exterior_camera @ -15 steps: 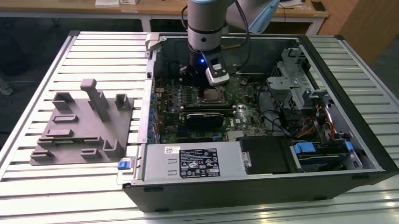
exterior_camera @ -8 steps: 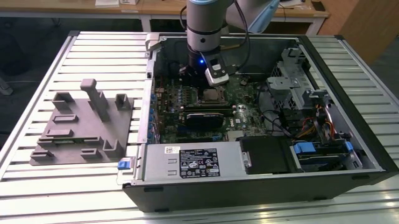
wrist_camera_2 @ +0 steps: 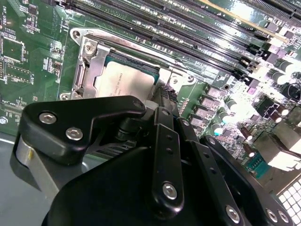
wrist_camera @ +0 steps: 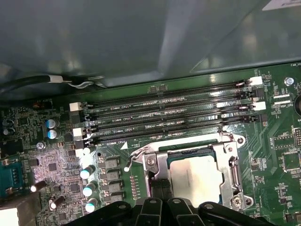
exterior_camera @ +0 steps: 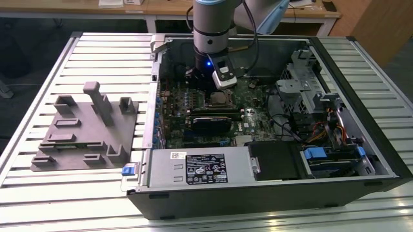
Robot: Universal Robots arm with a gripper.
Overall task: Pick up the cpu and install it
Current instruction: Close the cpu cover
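**Tool state.** You had the gripper [wrist_camera_2: 162,101] lowered inside the open computer case [exterior_camera: 258,200], directly above the socket [wrist_camera_2: 89,70]. It was clenched, not grasping a part.

**Task part.** The cpu [wrist_camera_2: 127,82] lay flat just below the gripper, inside the socket's metal frame, with its silver top facing up. In both wrist views its nearest edge ran under the gripper's black linkage. Full seating could not be confirmed.

**Beyond the tool.** The retention lever [wrist_camera: 135,157] lay beside the frame corner just past the cpu. The memory slots [wrist_camera: 164,117] lay farther out, with the case wall [wrist_camera: 141,42] beyond them.

**Hazards (judged).**
- If the cpu sat tilted or out of register, downward pressure from the gripper would probably have bent the socket contacts.
- If the gripper caught the cpu's edge, a sideways shift would likely have dragged it across the contacts.
- The linkage stood close to the frame, so a lateral move risked striking the frame or the lever.
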